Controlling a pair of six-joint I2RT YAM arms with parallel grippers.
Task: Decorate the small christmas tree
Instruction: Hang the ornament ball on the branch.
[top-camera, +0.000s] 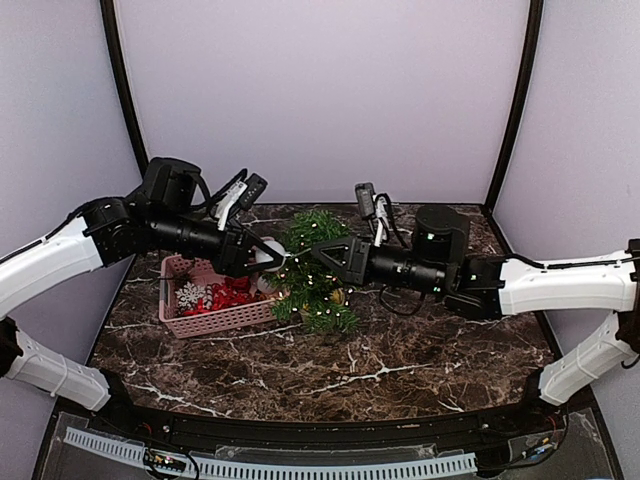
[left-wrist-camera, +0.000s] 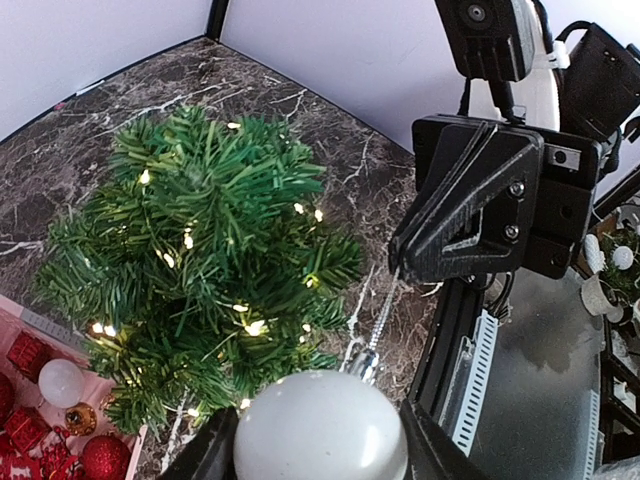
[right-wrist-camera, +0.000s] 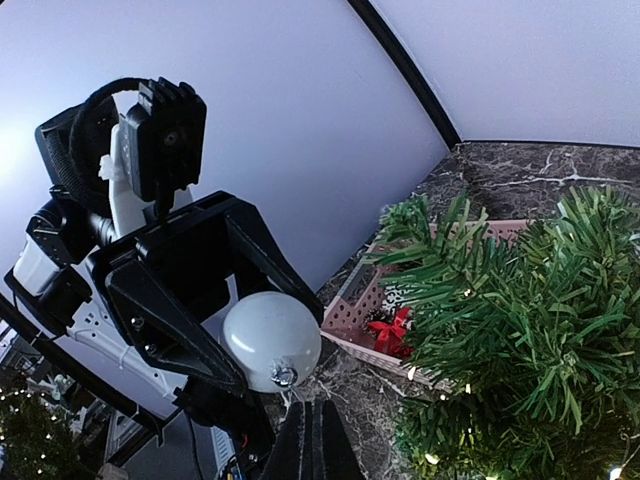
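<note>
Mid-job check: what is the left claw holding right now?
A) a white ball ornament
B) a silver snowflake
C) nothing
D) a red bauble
A: the left claw has a finger on each side of a white ball ornament, held up beside the small christmas tree.

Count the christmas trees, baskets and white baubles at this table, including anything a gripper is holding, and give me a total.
small christmas tree: 1
pink basket: 1
white baubles: 2, that one in the left gripper, the other in the basket
Total: 4
</note>
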